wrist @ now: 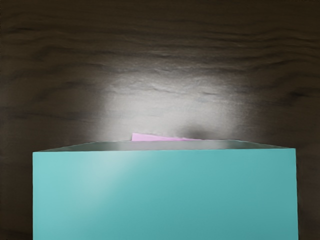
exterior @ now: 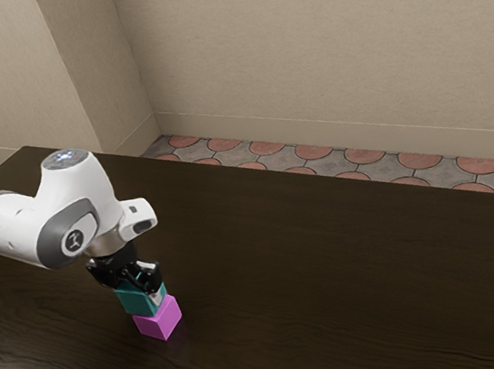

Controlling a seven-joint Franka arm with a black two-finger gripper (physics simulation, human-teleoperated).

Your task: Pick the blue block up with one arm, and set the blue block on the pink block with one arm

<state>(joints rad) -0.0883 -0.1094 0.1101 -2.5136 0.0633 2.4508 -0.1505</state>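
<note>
**Blue block sitting on the pink one, gripper clamped on it**

So in the exterior view the arm (exterior: 42, 220) comes in from the left and bends straight down over the near-left part of the table (exterior: 348, 262). The gripper (exterior: 137, 279) points down, and its black fingers are pinching the top of the blue block (exterior: 142, 299) from two sides. Heads up: the block renders more teal than blue.

The blue block is right on top of the pink block (exterior: 159, 319). I can't see any gap between them, so they look like they're touching. It's not a perfectly square stack though. The pink one sticks out a bit toward the exterior view's right and toward the camera, so the blue one sits slightly off-centre.

The wrist view backs that up. The blue block (wrist: 165, 195) is huge and right under the hand, and just a thin pink sliver (wrist: 155, 137) peeks out past its far edge. The sliver is wedge-shaped, so the two blocks look a little twisted relative to each other. Beyond them the dark wood table (wrist: 160, 65) has a bright glare patch.

Behind the table there's tiled floor (exterior: 363, 165) and a beige wall (exterior: 319, 38).
</note>
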